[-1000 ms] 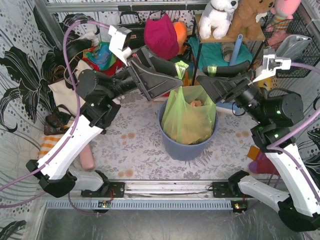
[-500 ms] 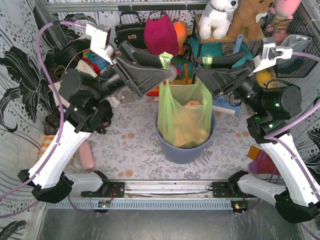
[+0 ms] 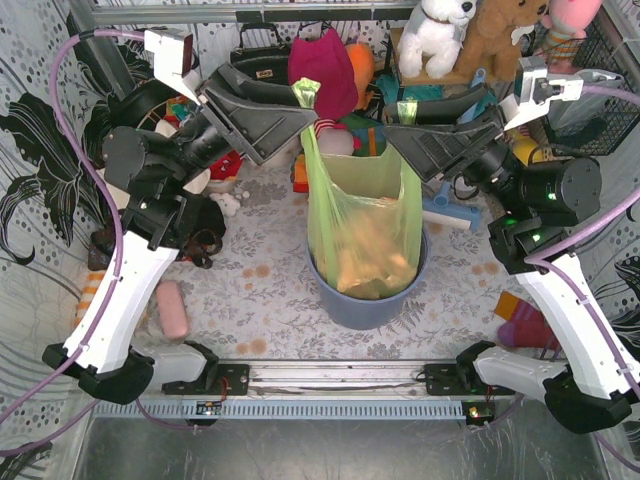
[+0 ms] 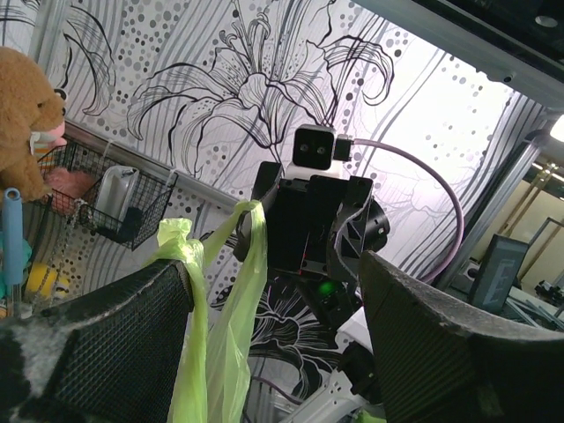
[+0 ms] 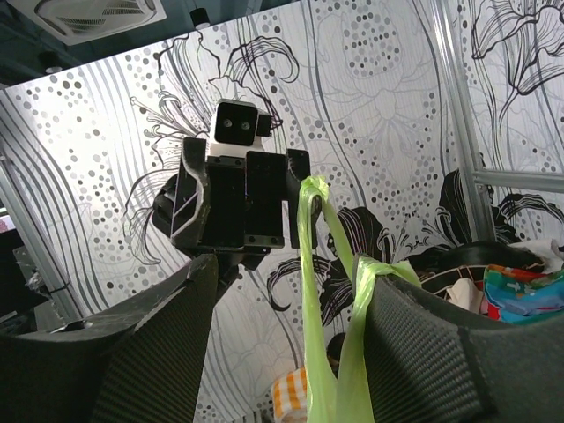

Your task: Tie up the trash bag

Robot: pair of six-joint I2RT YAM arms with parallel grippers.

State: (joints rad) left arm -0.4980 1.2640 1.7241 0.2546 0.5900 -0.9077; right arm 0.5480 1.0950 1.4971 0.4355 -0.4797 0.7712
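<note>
The lime-green trash bag (image 3: 365,220) hangs stretched tall between my two raised grippers, its bottom still inside the round blue bin (image 3: 365,300), with brown paper showing through. My left gripper (image 3: 305,103) is open, and one bag handle (image 4: 181,256) is hooked over one of its fingers. My right gripper (image 3: 393,115) is open, and the other handle (image 5: 370,273) is hooked over one of its fingers. Each wrist view shows the other gripper straight ahead: the left wrist view shows the right one carrying its handle (image 4: 251,220), and the right wrist view shows the left one carrying its handle (image 5: 308,198).
Plush toys (image 3: 440,35) sit on a shelf at the back. A magenta bag (image 3: 322,70) and assorted clutter stand behind the bin. A pink roll (image 3: 172,308) lies at the front left, a red item (image 3: 530,325) at the right, and a wire basket (image 3: 600,60) at the back right.
Both grippers have risen and moved back, with the handles still on their fingers. The bag has been pulled up and stretched taller out of the bin.
</note>
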